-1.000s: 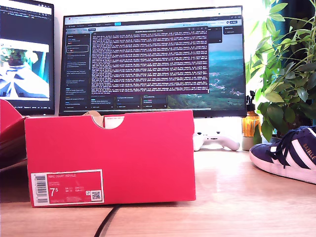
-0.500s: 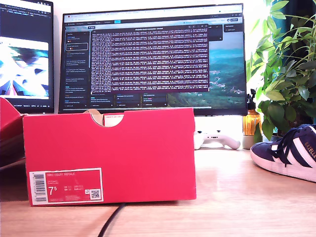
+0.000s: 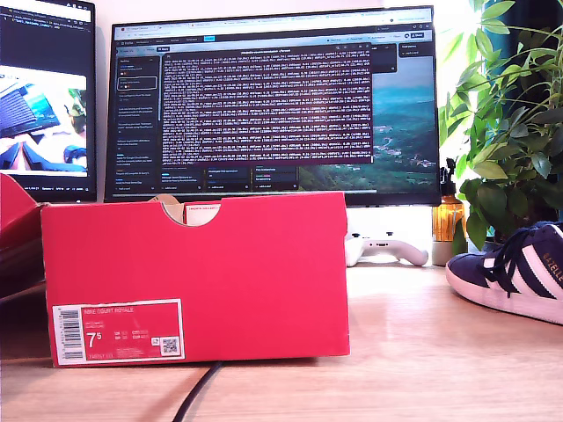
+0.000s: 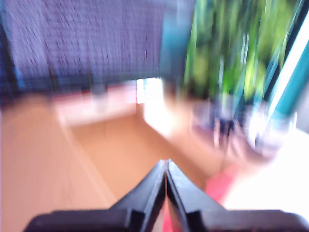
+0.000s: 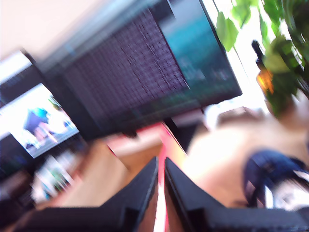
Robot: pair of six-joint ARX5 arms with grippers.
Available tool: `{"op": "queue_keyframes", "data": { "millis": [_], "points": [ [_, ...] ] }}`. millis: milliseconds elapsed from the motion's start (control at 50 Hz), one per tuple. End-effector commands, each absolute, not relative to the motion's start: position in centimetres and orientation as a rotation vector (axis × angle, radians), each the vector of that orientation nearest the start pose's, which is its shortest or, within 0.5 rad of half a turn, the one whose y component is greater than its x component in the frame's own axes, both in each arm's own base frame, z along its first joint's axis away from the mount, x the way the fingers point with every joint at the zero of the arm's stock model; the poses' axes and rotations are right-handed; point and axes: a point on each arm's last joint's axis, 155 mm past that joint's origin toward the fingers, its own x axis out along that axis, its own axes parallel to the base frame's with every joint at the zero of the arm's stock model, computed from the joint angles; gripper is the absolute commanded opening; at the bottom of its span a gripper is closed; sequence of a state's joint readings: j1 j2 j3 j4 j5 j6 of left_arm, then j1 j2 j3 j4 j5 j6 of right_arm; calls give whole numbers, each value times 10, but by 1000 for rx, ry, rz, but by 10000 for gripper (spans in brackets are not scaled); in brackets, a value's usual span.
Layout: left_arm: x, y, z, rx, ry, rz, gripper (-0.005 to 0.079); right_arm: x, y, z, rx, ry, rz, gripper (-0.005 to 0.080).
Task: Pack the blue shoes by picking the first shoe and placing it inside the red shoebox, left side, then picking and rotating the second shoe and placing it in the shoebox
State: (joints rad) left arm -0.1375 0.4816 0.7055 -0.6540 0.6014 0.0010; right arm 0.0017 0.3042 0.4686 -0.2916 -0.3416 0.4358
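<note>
- The large bright-red cardboard shoebox [image 3: 195,277] stands on the light wooden tabletop [image 3: 422,352] at the exterior view's left, its long wall facing that camera, with a half-round notch in its top edge and a white barcode label reading "7.5" low on the wall.
- One navy-blue suede sneaker [image 3: 515,272] with white stripes, white sole and dark laces lies on the tabletop at the exterior view's right edge, partly cut off, well apart from the shoebox.
- No arm shows in the exterior view.
- My first gripper [image 4: 165,171] shows its black jaws pressed together at the tips, with nothing between them. The first wrist view is heavily blurred; beyond the jaws I make out the brown cardboard inside of the open box and a red edge.
- My second gripper [image 5: 161,166] has its black jaws almost together, only a thin slit between them, with nothing held. This view is blurred too; a dark blue shape [image 5: 270,176] that looks like a blue shoe lies on the tabletop to one side, and a red box edge runs ahead of the jaws.
- Behind the shoebox in the exterior view stands a wide dark computer monitor [image 3: 273,101] full of text, with a second screen [image 3: 46,97] at the exterior view's left.
- A leafy green plant [image 3: 510,114] rises at the exterior view's right, with a white game controller [image 3: 387,251] on the tabletop under the monitor.
- A black cable [image 3: 195,394] runs out from under the shoebox toward the camera.
</note>
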Motion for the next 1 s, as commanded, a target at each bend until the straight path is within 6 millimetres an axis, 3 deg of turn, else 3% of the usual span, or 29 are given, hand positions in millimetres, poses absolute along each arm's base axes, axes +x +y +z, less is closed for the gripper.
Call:
{"op": "queue_keyframes", "data": {
  "millis": [0,220,340,460,740,980],
  "points": [
    [194,-137,234,1,495,-775,-19,245,63,253,430,242,309,-13],
    [186,-150,183,216,761,-852,-19,270,63,245,376,425,282,-13],
    [177,-146,145,399,912,-846,-19,285,64,238,375,513,269,-13],
    [174,-142,122,562,994,-822,-19,299,64,231,350,579,266,-12],
    [197,-134,85,818,1086,-693,-19,316,64,213,307,768,260,-11],
    [227,-134,62,890,1100,-596,-19,314,62,217,253,877,263,51]
  ]
}}
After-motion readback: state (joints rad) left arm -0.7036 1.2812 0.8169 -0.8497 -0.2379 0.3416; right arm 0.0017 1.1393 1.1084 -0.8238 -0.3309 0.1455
